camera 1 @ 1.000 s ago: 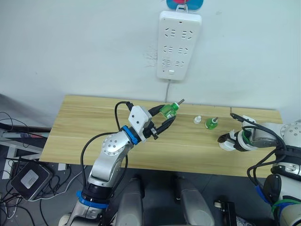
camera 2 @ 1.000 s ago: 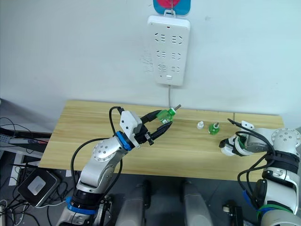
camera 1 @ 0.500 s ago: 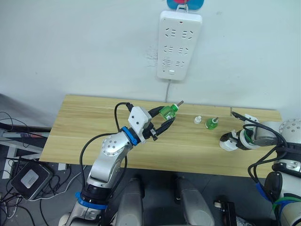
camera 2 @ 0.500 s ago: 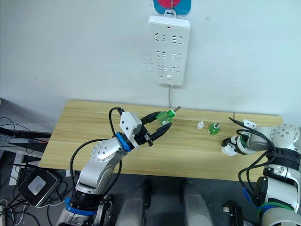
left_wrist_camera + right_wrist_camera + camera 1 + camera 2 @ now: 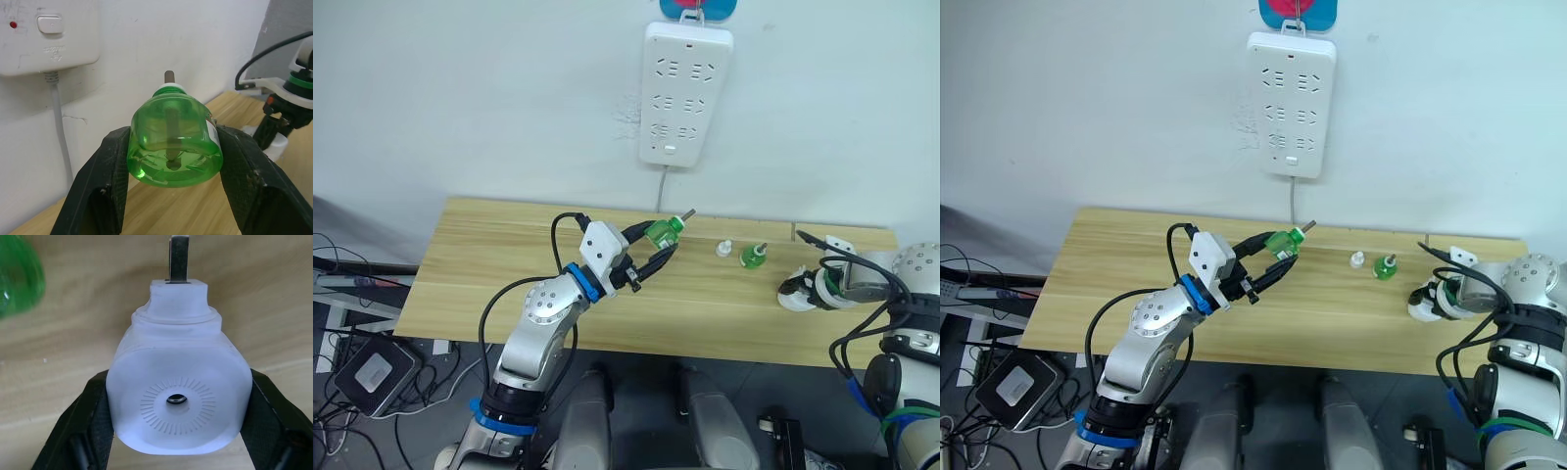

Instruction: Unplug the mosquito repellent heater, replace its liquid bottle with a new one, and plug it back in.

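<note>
Your left gripper [image 5: 173, 161] clamps the bare-wick green bottle [image 5: 174, 143] by its sides, held above the bench [image 5: 489, 255], wick toward the power strip [image 5: 685, 93] | your right gripper [image 5: 176, 406] grips the white heater [image 5: 178, 387] over the bench's right end | another green bottle [image 5: 752, 257] and a white cap [image 5: 724, 249] sit between them.
</note>
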You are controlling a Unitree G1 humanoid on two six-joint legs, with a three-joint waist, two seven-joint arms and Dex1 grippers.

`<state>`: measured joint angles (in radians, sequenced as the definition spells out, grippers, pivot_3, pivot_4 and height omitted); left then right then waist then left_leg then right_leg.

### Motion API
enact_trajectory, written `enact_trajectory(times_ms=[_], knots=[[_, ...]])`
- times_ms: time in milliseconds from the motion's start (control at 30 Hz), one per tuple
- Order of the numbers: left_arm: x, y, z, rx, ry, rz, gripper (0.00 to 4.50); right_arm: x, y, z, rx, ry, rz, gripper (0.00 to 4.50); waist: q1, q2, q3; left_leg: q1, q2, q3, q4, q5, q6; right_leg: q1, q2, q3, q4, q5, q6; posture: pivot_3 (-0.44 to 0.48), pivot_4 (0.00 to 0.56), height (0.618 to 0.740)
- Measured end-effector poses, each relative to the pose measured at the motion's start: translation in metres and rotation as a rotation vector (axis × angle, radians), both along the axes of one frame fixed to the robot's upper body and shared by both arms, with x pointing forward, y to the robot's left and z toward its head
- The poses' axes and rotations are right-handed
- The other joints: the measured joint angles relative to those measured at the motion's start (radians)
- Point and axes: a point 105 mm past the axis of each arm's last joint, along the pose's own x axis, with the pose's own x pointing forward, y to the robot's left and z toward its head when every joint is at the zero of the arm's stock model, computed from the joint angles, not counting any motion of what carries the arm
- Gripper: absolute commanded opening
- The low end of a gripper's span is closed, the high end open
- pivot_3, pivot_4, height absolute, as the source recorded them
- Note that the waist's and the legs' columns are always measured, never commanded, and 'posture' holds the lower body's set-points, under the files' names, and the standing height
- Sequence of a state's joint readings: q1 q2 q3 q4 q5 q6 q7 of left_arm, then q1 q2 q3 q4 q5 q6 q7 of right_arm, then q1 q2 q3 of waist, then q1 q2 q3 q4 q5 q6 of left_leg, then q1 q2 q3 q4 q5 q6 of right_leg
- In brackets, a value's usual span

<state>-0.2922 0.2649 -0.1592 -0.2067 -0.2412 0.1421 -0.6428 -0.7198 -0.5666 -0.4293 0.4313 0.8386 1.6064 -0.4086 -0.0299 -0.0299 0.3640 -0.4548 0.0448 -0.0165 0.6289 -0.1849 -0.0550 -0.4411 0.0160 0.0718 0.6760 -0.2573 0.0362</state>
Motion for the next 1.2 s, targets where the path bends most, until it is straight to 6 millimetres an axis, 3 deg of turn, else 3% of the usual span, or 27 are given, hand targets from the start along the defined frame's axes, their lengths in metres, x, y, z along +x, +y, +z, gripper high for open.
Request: enact_trajectory(times_ms=[167,267,333,467,533,633,767,867,1033,1200], knots=[[0.0,0.0,0.0,0.0,0.0,0.0,2.27,0.0,0.0,-0.001,-0.006,0.004,0.014,2.99,0.001,0.001,0.001,-0.001,0.0,0.0,-0.001,0.0,0.0,0.0,0.0,0.0,-0.002,0.0,0.0,0.054,0.387,0.74],[0.0,0.0,0.0,0.001,0.0,0.0,2.27,0.0,-0.007,0.013,-0.028,-0.039,0.076,2.99,0.001,0.005,0.005,-0.001,-0.001,0.001,-0.001,0.0,0.0,-0.001,-0.001,0.001,-0.002,0.0,0.0,0.048,0.38,0.74],[-0.001,0.001,-0.002,0.009,0.004,-0.006,2.27,-0.003,-0.008,0.044,-0.02,-0.137,0.214,2.99,0.001,0.009,0.007,-0.002,-0.001,0.001,-0.001,0.0,0.0,-0.001,-0.001,0.001,-0.002,0.0,0.0,0.036,0.375,0.74],[-0.008,0.008,-0.003,0.023,0.01,-0.057,2.27,-0.035,-0.008,0.114,0.044,-0.311,0.545,2.99,0.003,0.011,0.008,-0.002,0.001,-0.001,-0.002,0.0,0.0,-0.001,0.0,-0.002,-0.003,-0.001,0.001,-0.01,0.348,0.74],[-0.011,0.011,0.0,0.016,0.019,-0.095,2.27,-0.045,0.004,0.135,0.088,-0.389,0.733,2.99,0.001,0.011,0.008,-0.002,0.001,-0.001,-0.002,-0.001,0.0,-0.001,0.0,-0.003,-0.005,-0.001,0.001,-0.023,0.339,0.74],[-0.015,0.009,0.009,-0.006,0.079,-0.212,2.27,-0.042,0.04,0.163,0.311,-0.525,0.878,2.99,-0.021,0.01,0.008,-0.002,0.0,0.002,0.001,0.0,0.0,-0.001,0.0,0.001,-0.003,0.0,0.001,-0.036,0.326,0.74],[-0.027,0.004,0.041,-0.03,0.186,-0.445,2.27,-0.052,0.092,0.203,0.643,-0.62,1.055,2.99,-0.027,0.008,0.009,-0.001,0.0,-0.001,0.002,0.001,0.0,-0.002,0.001,-0.002,0.002,0.001,0.002,-0.029,0.315,0.74],[-0.029,0.006,0.057,-0.05,0.214,-0.503,2.27,-0.057,0.104,0.208,0.744,-0.617,1.088,2.99,-0.023,0.008,0.009,-0.003,-0.001,-0.001,0.001,0.001,0.0,-0.001,0.0,-0.002,0.001,0.001,0.002,-0.018,0.308,0.74],[-0.029,0.006,0.068,-0.067,0.265,-0.548,2.27,-0.055,0.119,0.203,0.796,-0.611,1.111,2.99,-0.013,0.008,0.009,-0.014,-0.002,-0.005,0.006,0.001,0.001,-0.008,-0.002,-0.006,0.002,0.004,-0.003,-0.005,0.3,0.74],[-0.03,0.007,0.074,-0.063,0.275,-0.564,2.27,-0.053,0.122,0.204,0.797,-0.635,1.101,2.99,-0.001,0.008,0.009,-0.014,-0.001,-0.006,0.007,0.001,0.001,-0.009,-0.002,-0.008,0.004,0.004,-0.003,0.0,0.299,0.74]])
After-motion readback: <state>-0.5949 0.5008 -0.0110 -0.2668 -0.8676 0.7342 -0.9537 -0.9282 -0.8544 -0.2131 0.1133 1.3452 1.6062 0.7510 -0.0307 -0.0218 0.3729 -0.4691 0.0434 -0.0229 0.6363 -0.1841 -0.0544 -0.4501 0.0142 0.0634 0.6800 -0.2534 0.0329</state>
